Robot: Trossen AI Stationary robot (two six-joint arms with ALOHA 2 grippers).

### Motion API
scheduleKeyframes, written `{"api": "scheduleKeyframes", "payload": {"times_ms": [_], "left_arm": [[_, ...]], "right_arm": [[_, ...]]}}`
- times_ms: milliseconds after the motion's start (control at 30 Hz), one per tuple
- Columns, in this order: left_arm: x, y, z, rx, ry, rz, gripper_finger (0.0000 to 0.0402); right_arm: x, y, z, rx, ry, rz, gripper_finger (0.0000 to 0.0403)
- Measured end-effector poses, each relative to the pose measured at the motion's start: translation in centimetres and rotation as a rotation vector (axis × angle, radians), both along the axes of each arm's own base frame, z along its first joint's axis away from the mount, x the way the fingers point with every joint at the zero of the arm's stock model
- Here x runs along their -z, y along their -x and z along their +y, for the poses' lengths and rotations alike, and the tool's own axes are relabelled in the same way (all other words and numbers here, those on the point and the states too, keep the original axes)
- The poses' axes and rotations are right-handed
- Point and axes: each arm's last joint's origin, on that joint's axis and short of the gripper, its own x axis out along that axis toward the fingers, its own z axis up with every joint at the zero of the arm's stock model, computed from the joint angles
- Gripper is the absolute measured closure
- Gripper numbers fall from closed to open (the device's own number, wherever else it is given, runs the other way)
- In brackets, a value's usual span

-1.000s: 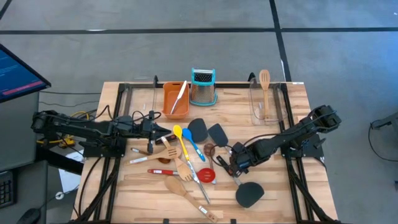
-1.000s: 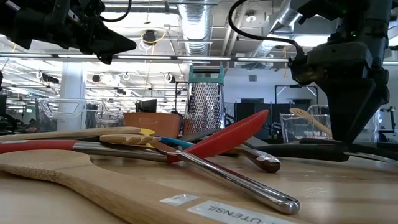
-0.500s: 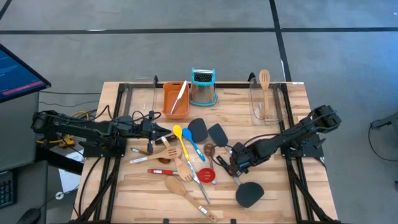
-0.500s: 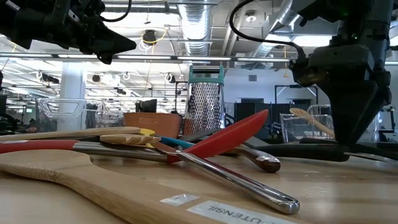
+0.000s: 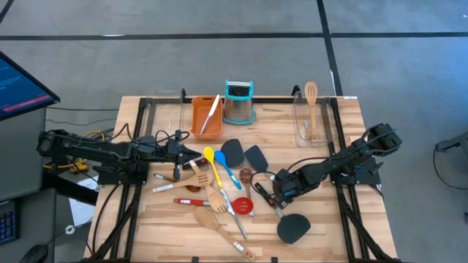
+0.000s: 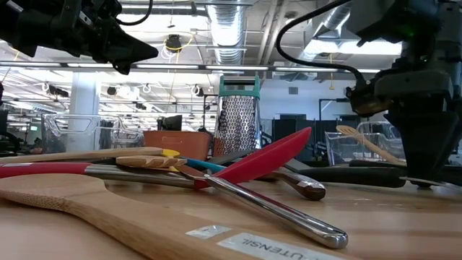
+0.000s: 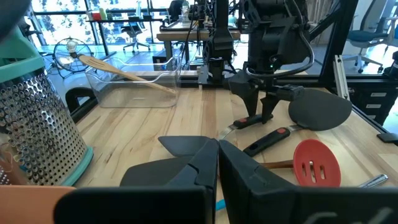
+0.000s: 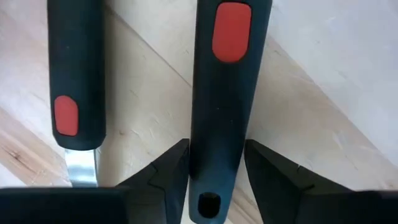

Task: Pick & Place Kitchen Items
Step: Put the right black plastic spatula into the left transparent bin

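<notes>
Your right gripper (image 8: 214, 171) is lowered to the table (image 5: 322, 226), its fingers (image 8: 165, 171) open either side of a black turner handle (image 8: 227, 87) with a red inset; a second black handle (image 8: 74, 68) lies just beside. Your left gripper (image 5: 191, 154), fingers closed and empty, hangs near the utensil pile (image 5: 212, 193).

Tabletop (image 5: 322, 226) layout. Rear edge, left to right: tray (image 5: 207, 117) with one utensil lying in it, box grater (image 5: 239, 102) just beside it, clear bin (image 5: 313, 120) holding a wooden spatula (image 5: 311, 98). Utensil pile (image 5: 212, 193) at centre-left. Left claw (image 5: 191, 152) at the pile's left rear. Right claw (image 5: 266, 199) right of the pile, its fingers straddling a turner handle (image 8: 224, 93); turner head (image 5: 294, 228) toward the rear left.
</notes>
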Motion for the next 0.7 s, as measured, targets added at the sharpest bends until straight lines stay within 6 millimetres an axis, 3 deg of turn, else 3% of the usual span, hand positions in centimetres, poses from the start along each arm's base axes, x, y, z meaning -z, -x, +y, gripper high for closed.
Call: {"api": "scheduleKeyframes", "payload": {"times_ms": [300,700], "left_arm": [[0.0,0.0,0.0,0.0,0.0,0.0,0.04],[0.0,0.0,0.0,0.0,0.0,0.0,0.04]], "right_arm": [[0.03,0.04,-0.06,0.002,0.004,0.007,0.0311],[0.04,0.04,-0.06,0.002,0.005,0.006,0.0312]]}}
